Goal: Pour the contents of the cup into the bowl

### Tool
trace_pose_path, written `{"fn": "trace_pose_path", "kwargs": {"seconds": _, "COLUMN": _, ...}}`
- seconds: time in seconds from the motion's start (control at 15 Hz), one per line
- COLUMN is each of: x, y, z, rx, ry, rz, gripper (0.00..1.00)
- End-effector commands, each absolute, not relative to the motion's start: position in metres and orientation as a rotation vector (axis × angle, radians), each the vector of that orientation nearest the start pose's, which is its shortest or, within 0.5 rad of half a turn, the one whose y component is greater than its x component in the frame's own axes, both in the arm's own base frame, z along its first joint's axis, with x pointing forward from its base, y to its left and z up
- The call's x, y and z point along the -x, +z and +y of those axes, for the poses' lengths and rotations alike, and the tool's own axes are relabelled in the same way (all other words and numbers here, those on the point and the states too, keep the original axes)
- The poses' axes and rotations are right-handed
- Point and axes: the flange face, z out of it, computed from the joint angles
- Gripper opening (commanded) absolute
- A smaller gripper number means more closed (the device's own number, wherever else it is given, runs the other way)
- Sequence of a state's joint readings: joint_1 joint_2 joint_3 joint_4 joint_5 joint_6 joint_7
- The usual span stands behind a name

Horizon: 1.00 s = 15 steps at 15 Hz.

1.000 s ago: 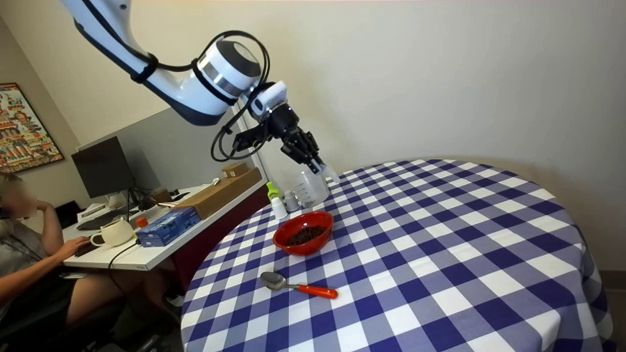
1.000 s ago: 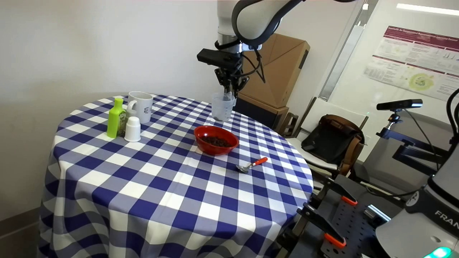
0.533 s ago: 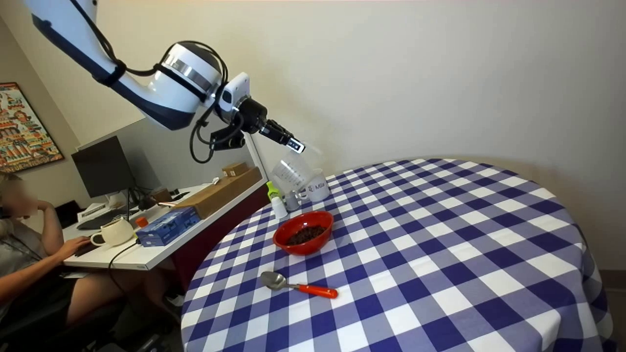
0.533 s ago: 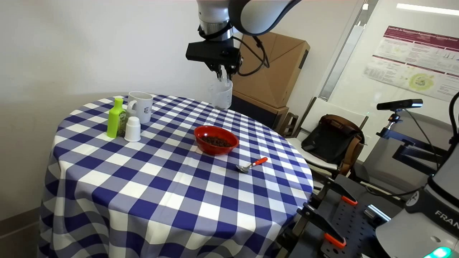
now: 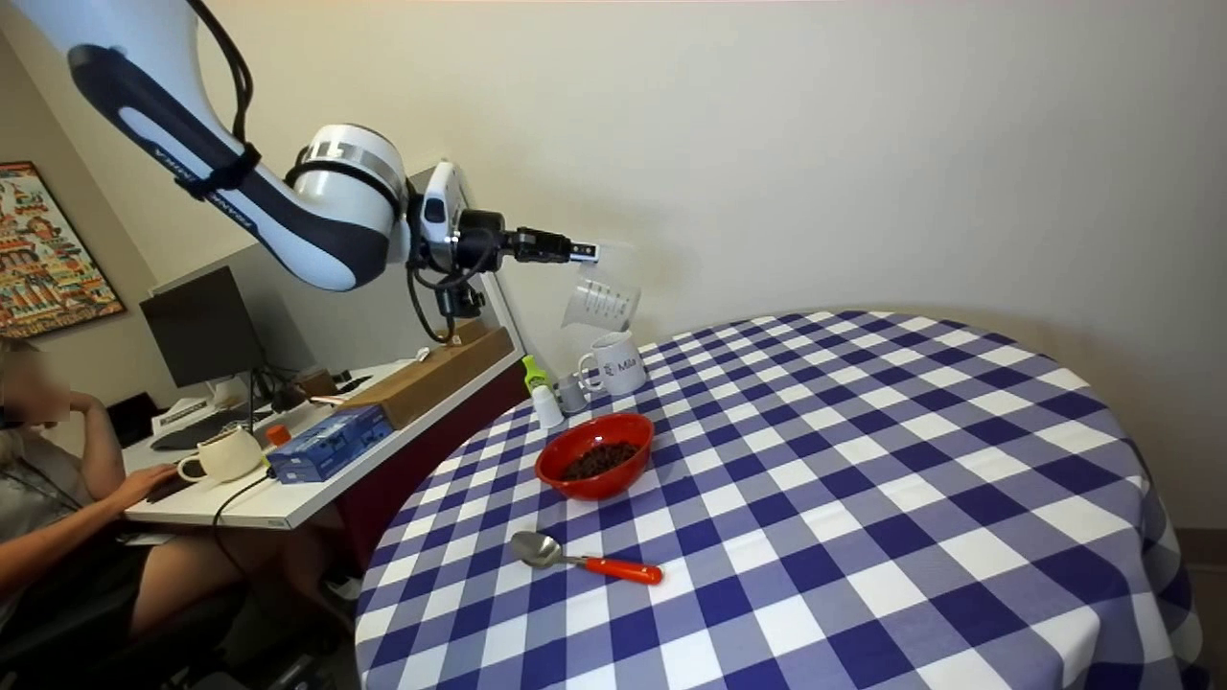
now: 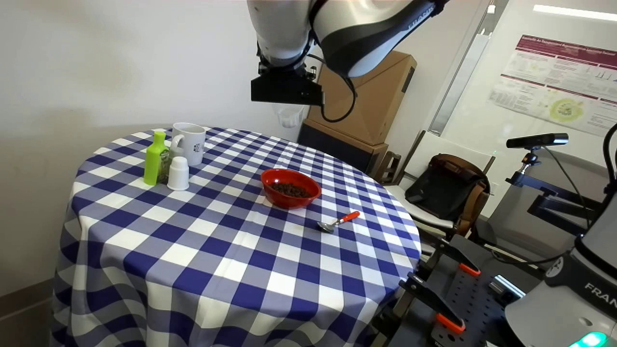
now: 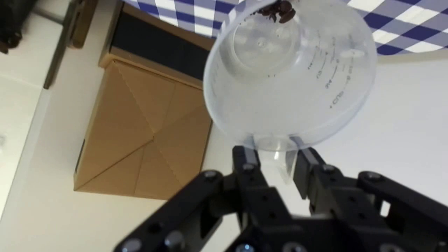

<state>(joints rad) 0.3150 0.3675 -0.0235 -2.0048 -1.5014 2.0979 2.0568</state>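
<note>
Exterior view, left to right: the gripper [image 5: 587, 252] is clasped on the handle [image 7: 275, 144] of the tipped clear cup [image 5: 606, 299], and well below, nearer the left edge of the table [image 5: 863, 460] than the right, the bowl [image 5: 599, 489] is seen, though whether squarely beneath cannot be told.

In an exterior view, the Franka Panda arm [image 5: 278, 211] slopes down from the upper left, and past its wrist [image 5: 439, 206] the gripper [image 5: 587, 252] points almost level. In the wrist view, its two fingers [image 7: 242, 157] stand near each other, in a grasp.
</note>
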Motion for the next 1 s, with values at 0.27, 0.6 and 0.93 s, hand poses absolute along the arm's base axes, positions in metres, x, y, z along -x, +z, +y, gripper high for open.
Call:
{"fn": "trace_pose_path", "kwargs": {"seconds": 0.27, "x": -0.553, "y": 0.232, "z": 0.129, "rx": -1.818, "ry": 1.496, "rz": -0.366, "gripper": 0.1}}
{"fn": "trace_pose_path", "kwargs": {"seconds": 0.6, "x": -0.527, "y": 0.214, "z": 0.131, "rx": -1.693, "ry": 1.559, "rz": -0.281, "gripper": 0.1}}
{"fn": "trace_pose_path", "kwargs": {"seconds": 0.93, "x": -0.509, "y": 0.206, "z": 0.127, "rx": -1.577, "ry": 1.595, "rz": -0.236, "gripper": 0.1}}
